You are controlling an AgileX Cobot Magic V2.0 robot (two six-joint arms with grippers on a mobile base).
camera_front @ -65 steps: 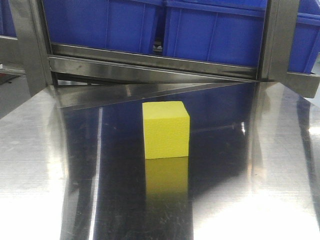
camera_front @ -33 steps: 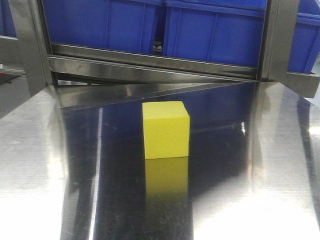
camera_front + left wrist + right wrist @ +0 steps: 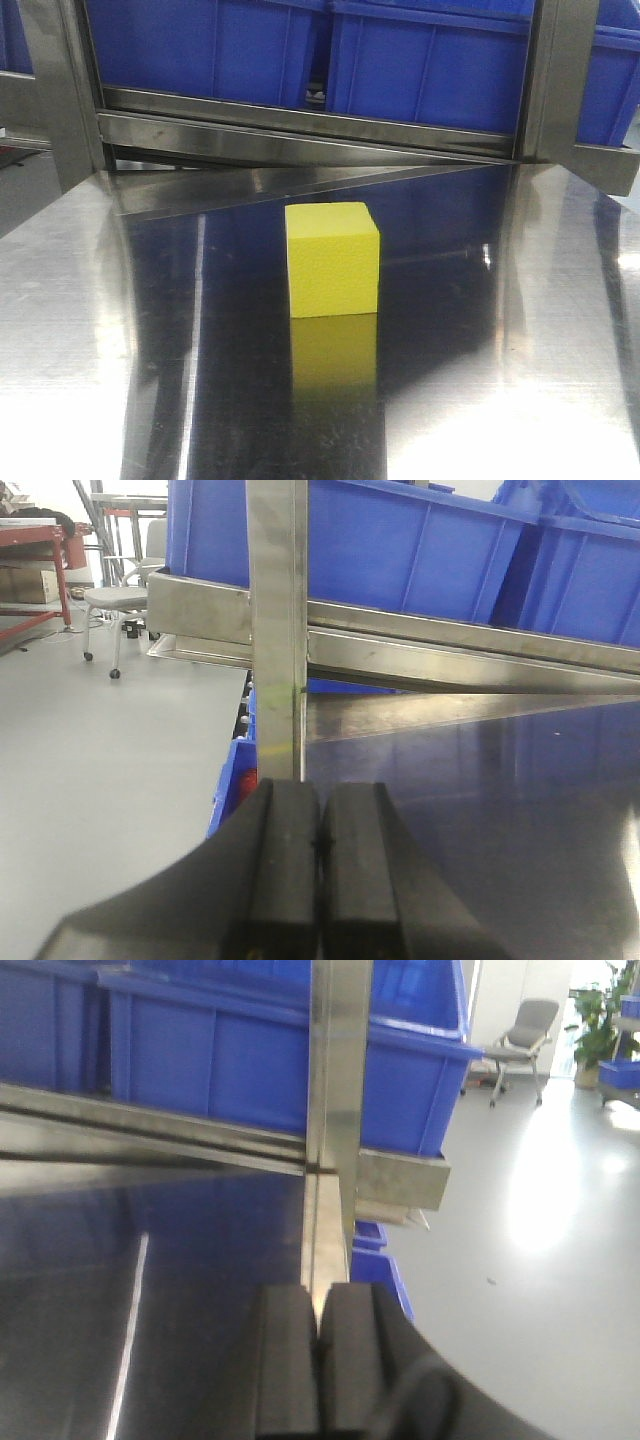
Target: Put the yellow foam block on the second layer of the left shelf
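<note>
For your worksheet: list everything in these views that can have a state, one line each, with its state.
yellow foam block: sitting flat on the steel surface, not gripped
left pincer: shut, holding nothing
right pincer: shut, holding nothing
blue bins: seated on the shelf behind the block, contents hidden

foam block (image 3: 332, 260) on table (image 3: 80, 350), bins (image 3: 430, 70) on shelf (image 3: 300, 125) behind it

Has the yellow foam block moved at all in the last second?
No. The yellow foam block sits at the same spot, with the same gap to the steel shelf rail behind it.
</note>
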